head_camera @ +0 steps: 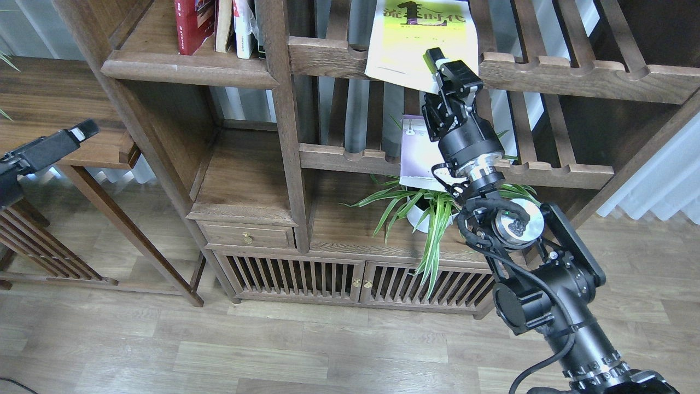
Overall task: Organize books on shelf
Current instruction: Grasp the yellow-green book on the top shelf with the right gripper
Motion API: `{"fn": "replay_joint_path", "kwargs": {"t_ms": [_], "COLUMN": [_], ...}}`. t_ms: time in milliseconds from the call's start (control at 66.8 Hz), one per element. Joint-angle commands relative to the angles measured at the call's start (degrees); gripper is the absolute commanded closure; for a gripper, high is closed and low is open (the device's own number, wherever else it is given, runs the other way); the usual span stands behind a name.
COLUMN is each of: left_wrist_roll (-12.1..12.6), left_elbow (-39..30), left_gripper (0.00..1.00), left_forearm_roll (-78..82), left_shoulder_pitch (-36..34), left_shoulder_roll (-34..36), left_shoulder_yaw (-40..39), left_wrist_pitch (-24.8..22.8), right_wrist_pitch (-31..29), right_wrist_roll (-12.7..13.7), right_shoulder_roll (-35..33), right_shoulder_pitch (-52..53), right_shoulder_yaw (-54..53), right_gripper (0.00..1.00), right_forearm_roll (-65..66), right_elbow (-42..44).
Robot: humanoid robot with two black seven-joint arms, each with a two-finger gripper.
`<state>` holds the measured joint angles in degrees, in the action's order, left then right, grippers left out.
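Observation:
The yellow-green book (pixel 415 41) lies flat on the upper slatted rack, its front edge overhanging the rail. My right gripper (pixel 440 71) is at that book's lower right corner. One finger (pixel 435 56) lies over the cover and the other is hidden. The pale lavender-white book (pixel 416 156) lies on the lower slatted rack, partly behind my wrist. The dark-red book (pixel 191 22) stands with other books on the solid shelf (pixel 186 70) at the upper left. My left gripper (pixel 81 133) hangs far left, empty, away from the bookcase.
A potted spider plant (pixel 426 210) stands under the lower rack, close to my right forearm. A vertical post (pixel 281 109) divides the solid shelf from the slatted racks. A wooden side table (pixel 60 104) is at the left, below my left gripper. A cabinet with a drawer (pixel 246 236) is below.

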<state>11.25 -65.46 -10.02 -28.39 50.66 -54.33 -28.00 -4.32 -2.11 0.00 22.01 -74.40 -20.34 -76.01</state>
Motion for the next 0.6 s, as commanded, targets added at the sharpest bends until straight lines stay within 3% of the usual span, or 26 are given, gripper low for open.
{"fn": "replay_joint_path", "kwargs": {"t_ms": [0,315,374,389,434,584], "left_wrist_roll": [0.0,-0.2,-0.2,-0.2,-0.2,-0.1], "left_elbow": [0.0,0.1,0.2,0.8,1.1,1.7], "left_gripper": [0.00,0.00,0.00,0.00,0.00,0.00], "left_forearm_roll": [0.2,0.3,0.2,0.3,0.2,0.2], "left_shoulder_pitch": [0.1,2.2,2.6,2.7,2.7,2.7], "left_shoulder_roll": [0.1,-0.9,-1.9,-3.4,-4.6,-9.5], "left_shoulder_yaw": [-0.1,-1.1,-1.5,-1.6,-1.9,-2.5], "left_wrist_pitch": [0.0,0.0,0.0,0.0,0.0,0.0], "right_wrist_pitch": [-2.1,-6.8,-10.0,-14.1,-16.9,-23.5], "right_wrist_roll": [-0.1,0.7,1.1,1.6,2.0,3.0], "right_shoulder_roll": [0.0,0.0,0.0,0.0,0.0,-4.0], "right_shoulder_pitch": [-1.2,-16.7,-21.5,-25.3,-27.8,-34.9], "right_shoulder_yaw": [-0.2,-11.8,-13.1,-13.0,-13.0,-12.9], "right_gripper": [0.95,0.95,0.95,0.95,0.95,0.95], "right_forearm_roll": [-0.3,-4.0,-5.4,-7.3,-8.5,-10.4], "right_elbow": [-2.4,-16.1,-16.7,-17.0,-17.0,-16.9]}}
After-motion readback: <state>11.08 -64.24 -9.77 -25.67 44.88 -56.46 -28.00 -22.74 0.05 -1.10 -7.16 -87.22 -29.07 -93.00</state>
